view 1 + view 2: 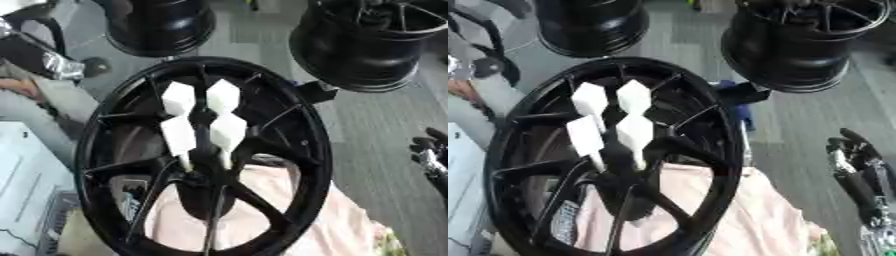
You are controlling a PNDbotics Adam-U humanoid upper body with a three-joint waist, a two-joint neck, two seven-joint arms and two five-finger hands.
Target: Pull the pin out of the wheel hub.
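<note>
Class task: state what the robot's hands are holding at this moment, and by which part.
Nothing is held. The right hand hangs apart from the wheel and its white pins; the left hand is partly in view at the upper left edge.

The wheel hub is cut off at the bottom edge.

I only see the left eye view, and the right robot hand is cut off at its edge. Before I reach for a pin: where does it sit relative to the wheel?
Observer: In the right eye view the right robot hand shows more fully, but its wrist is cut off. It is to the right of the wheel, with bare floor between them.
Operator: Is it holding anything?
Observer: No. Its fingers are relaxed and point up, and they hold nothing.
Operator: And the left robot hand?
Observer: It shows in part at the upper left of the right eye view.
</note>
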